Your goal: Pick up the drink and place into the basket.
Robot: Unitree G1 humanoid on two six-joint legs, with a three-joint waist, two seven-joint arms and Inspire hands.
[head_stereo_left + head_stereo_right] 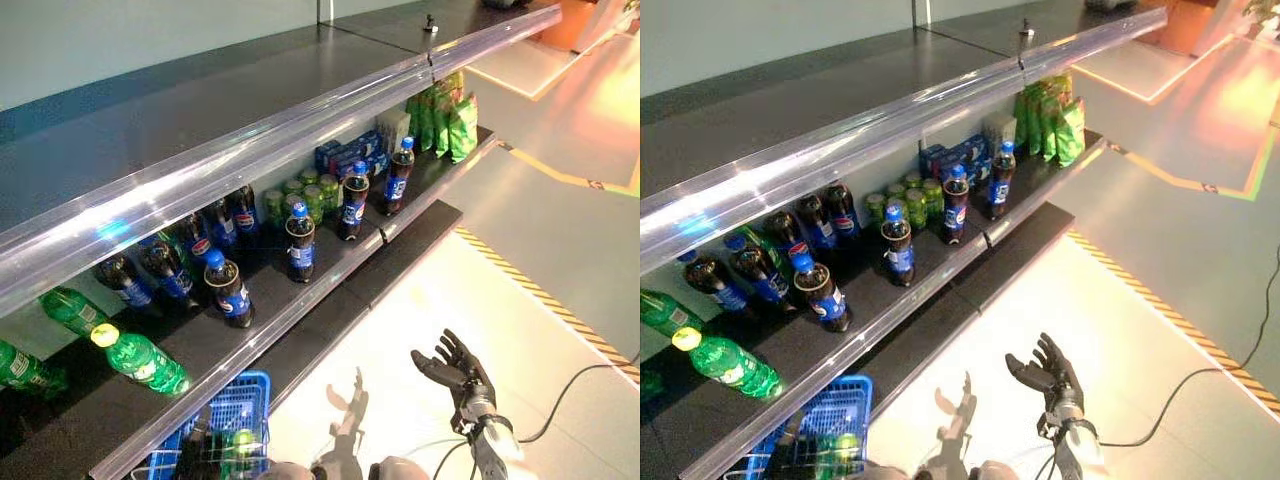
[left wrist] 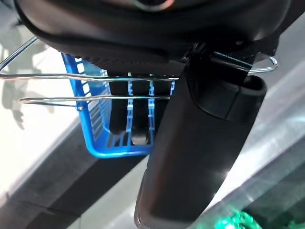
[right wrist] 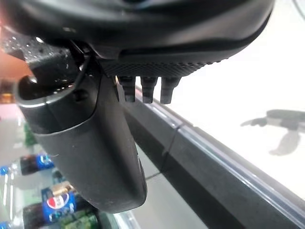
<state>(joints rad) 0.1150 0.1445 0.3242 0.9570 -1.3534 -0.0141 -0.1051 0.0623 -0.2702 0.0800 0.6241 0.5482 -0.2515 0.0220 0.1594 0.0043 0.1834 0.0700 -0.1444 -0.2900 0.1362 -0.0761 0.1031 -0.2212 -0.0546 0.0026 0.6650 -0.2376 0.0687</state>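
Cola bottles with blue caps (image 1: 300, 245) stand on the dark shelf (image 1: 330, 285), with green bottles (image 1: 140, 358) standing at its left end and green cans (image 1: 300, 195) further back. My left hand (image 2: 200, 138) is shut on the thin wire handles (image 2: 95, 76) of the blue basket (image 1: 250, 390), which hangs low at the left in front of the shelf. Something green (image 1: 240, 440) lies inside the basket. My right hand (image 1: 455, 370) is open and empty, held low over the pale floor, to the right of the basket and below the shelf.
A clear plastic rail (image 1: 300, 130) runs along the upper shelf edge, and another along the front of the drinks shelf (image 1: 300, 310). Green snack bags (image 1: 445, 120) and blue boxes (image 1: 350, 155) sit at the far right of the shelf. Yellow-black floor tape (image 1: 540, 290) runs at the right.
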